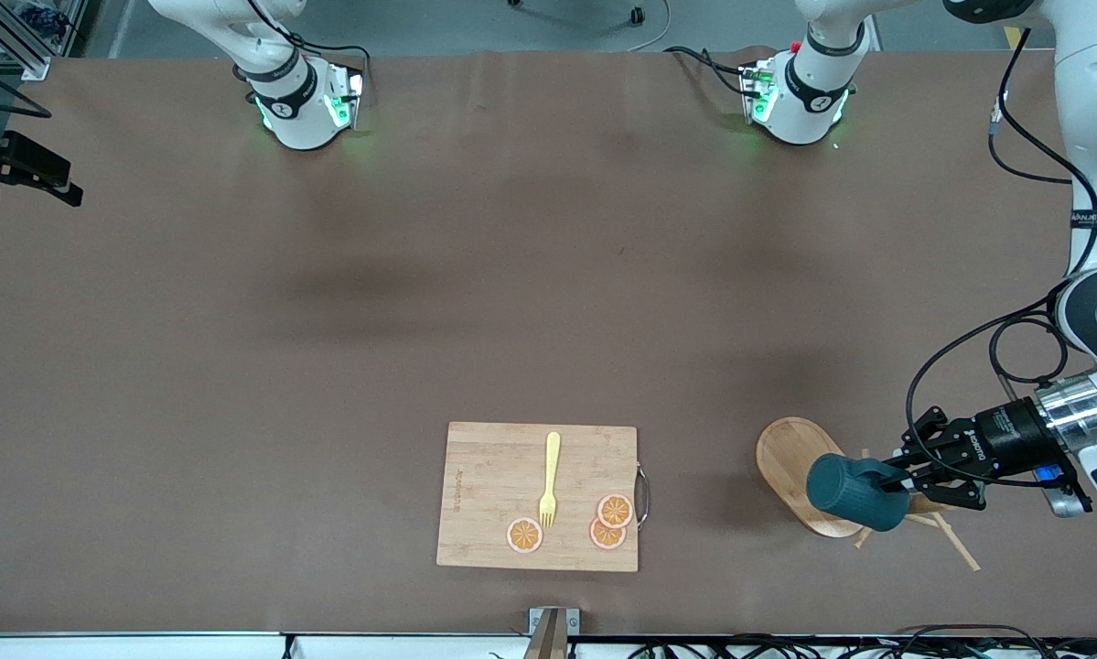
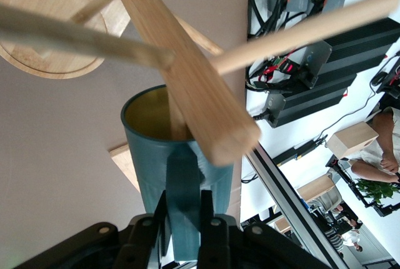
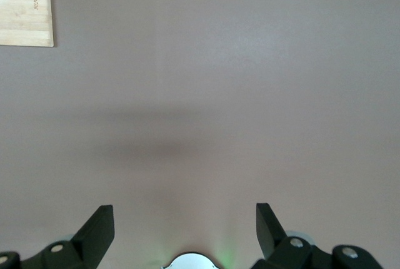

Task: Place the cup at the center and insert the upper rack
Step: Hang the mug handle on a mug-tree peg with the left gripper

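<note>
My left gripper [image 1: 905,480] is shut on the handle of the dark teal cup [image 1: 855,492] and holds it on its side over the bamboo upper rack [image 1: 790,458], near the front camera at the left arm's end of the table. In the left wrist view the fingers [image 2: 209,209] clamp the handle [image 2: 184,187]. The cup's ochre mouth [image 2: 150,116] faces the rack's post [image 2: 187,69] and pegs [image 2: 300,34]. One peg reaches into the mouth. The oval base [image 2: 50,31] lies below. My right gripper [image 3: 184,219] is open and empty over bare table.
A rectangular cutting board [image 1: 493,494] lies near the front edge at mid-table, with a yellow fork [image 1: 549,480] and three orange slices [image 1: 614,522] on it. Its corner shows in the right wrist view [image 3: 25,6]. Thin rack pegs [image 1: 955,540] stick out toward the table's front edge.
</note>
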Robot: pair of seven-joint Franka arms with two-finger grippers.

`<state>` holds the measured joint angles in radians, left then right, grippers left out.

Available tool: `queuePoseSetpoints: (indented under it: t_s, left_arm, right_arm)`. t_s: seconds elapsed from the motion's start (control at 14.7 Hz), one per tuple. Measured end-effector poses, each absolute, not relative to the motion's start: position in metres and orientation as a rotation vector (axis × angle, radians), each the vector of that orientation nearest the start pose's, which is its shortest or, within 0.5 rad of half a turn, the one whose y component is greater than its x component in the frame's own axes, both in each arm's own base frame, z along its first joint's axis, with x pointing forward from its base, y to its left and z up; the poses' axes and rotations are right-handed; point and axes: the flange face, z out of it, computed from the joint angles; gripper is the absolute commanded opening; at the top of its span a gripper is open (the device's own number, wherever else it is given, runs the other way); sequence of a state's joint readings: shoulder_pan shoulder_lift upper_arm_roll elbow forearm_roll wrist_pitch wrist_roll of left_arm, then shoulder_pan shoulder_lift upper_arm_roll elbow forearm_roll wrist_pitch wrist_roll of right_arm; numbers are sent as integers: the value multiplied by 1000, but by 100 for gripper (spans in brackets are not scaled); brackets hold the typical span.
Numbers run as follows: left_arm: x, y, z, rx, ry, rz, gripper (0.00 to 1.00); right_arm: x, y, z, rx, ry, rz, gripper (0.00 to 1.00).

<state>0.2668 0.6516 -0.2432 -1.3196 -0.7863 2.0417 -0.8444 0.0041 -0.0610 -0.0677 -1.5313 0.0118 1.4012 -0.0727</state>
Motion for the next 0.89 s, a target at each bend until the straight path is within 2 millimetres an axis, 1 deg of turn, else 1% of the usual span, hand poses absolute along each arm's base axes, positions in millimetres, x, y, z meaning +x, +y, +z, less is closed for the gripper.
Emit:
queuePoseSetpoints:
  t_s: [0.14, 0.2, 0.27, 0.34, 0.41, 0.48, 0.55, 0.75, 0.89]
  left_arm:
    - [744, 30, 385, 1846, 1383, -335, 6]
    - [744, 33, 384, 1842, 1388, -335, 9]
    - [744, 35, 383, 1841, 1390, -334, 13]
    - [744, 37, 382, 1842, 1388, -331, 25]
    - [744, 38, 381, 1845, 1384, -330, 56]
    - [744, 38, 379, 1847, 1381, -331, 96]
    - [745, 38, 378, 1847, 1380, -333, 100]
    - [745, 36, 378, 1848, 1376, -334, 100]
    - [746, 32, 386, 1872, 1348, -312, 100]
  right_arm:
    - [516, -33, 661, -3119, -17, 106, 100]
    - [516, -33, 661, -3119, -17, 107, 100]
    - [516, -33, 661, -3119, -17, 107, 100]
    - [516, -33, 661, -3119, -17, 107, 100]
    - [516, -33, 661, -3119, -17, 107, 100]
    - [516, -33, 661, -3119, -17, 107, 100]
    - [516, -33, 661, -3119, -17, 107, 100]
    - [516, -33, 661, -3119, -17, 107, 100]
    - [516, -33, 661, -3119, -17, 107, 100]
